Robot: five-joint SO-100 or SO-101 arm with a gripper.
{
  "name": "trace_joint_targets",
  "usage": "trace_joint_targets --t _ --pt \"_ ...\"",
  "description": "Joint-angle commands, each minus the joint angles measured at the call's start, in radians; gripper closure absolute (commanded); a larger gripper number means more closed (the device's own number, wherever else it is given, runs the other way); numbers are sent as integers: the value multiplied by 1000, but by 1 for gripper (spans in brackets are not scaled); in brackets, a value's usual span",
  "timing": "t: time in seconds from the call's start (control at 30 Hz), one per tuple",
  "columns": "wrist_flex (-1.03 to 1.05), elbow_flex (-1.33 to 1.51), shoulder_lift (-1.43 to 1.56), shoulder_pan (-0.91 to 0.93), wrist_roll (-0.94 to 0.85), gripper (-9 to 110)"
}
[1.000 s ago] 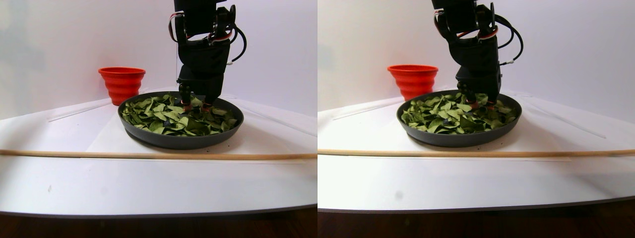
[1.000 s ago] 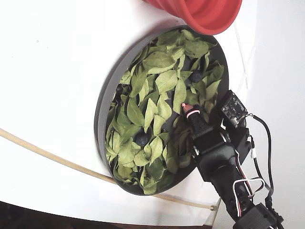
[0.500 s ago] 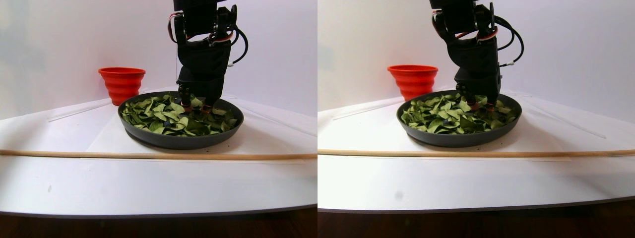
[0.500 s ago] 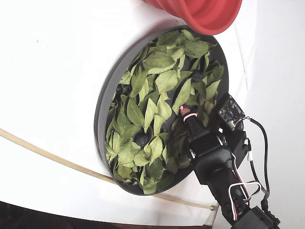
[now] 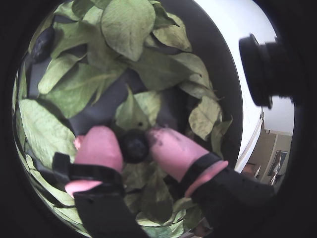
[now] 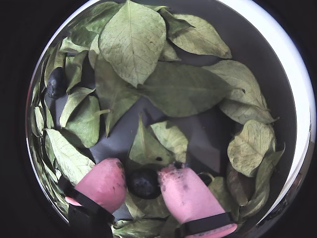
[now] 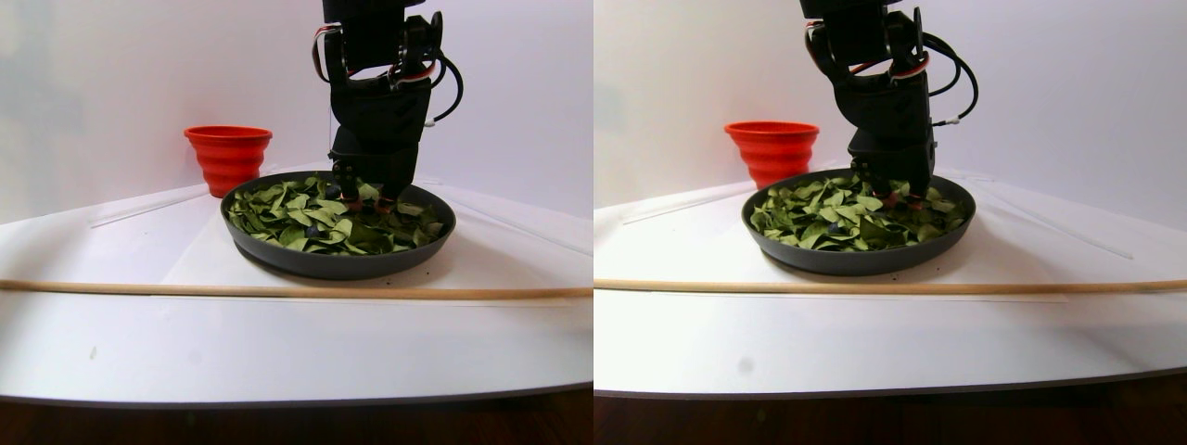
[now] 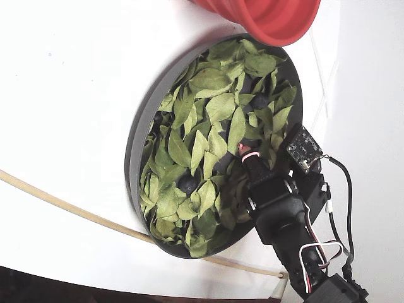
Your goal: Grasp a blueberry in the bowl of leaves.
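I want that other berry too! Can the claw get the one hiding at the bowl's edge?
Probably, but not right now: the claw already has a blueberry between its fingers. The other berry lies mostly uncovered among the leaves.

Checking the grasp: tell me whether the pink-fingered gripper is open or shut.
Shut on the dark round blueberry: both wrist views show the gripper's pink fingers pressing its two sides.

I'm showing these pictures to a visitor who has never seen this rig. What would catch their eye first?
Probably the pink fingertips of the gripper, low in both wrist views, closed on either side of a dark blueberry. Around them, green leaves fill the grey bowl. A bright red cup stands behind the bowl in the stereo pair view.
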Motion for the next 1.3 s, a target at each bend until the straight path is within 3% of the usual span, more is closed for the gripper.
trace_joint_targets --t 0.0,1.27 --pt "-14 6 9 12 -8 90" --pt "67 -9 209 -15 -61 92"
